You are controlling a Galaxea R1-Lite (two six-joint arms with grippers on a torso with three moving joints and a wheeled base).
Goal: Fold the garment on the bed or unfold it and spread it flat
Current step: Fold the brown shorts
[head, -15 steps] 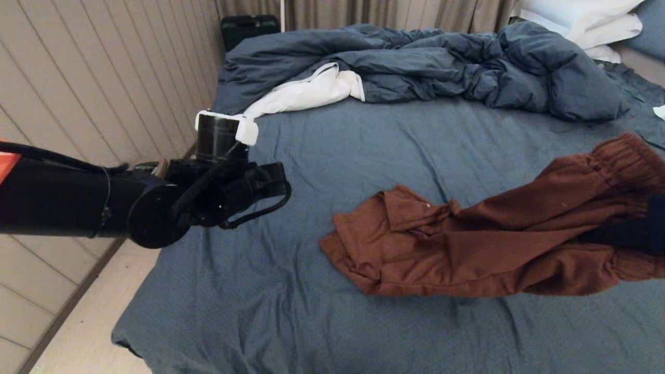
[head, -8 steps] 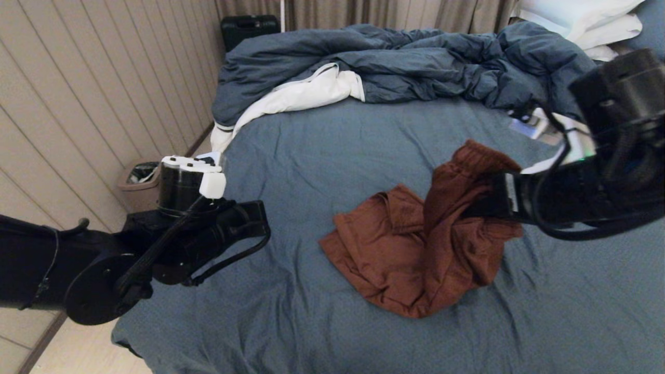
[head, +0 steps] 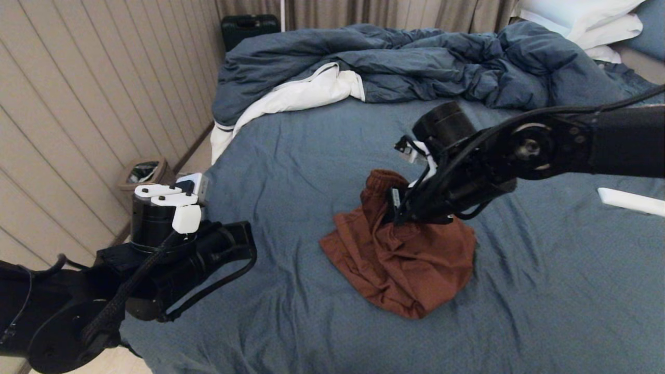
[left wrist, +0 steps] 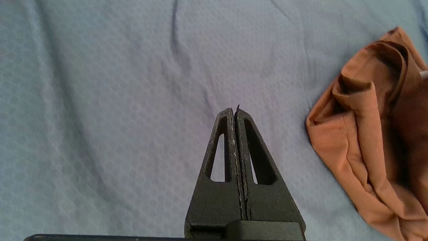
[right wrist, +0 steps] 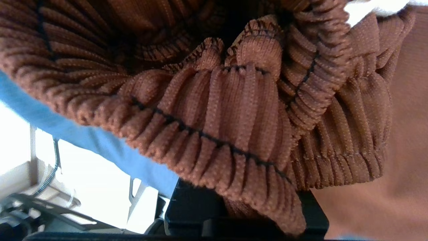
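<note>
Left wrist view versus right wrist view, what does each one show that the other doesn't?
Only the left wrist view shows the left gripper, shut and empty, over bare sheet of the bed, apart from the shorts' folded leg end. Only the right wrist view shows the gathered waistband up close, draped over the right gripper. Both show the rust-brown garment and blue sheet.

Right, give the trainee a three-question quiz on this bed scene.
1. True or false: the left tool is shut on the rust-brown shorts.
2. Which part of the shorts does the right tool grip? A) leg hem B) gathered elastic waistband C) drawstring
3. Fill in: the bunched blue duvet lies toward the ___ side of the bed.

Key: 1 false, it is shut over bare sheet, holding nothing. 2 B. 3 far.
</note>
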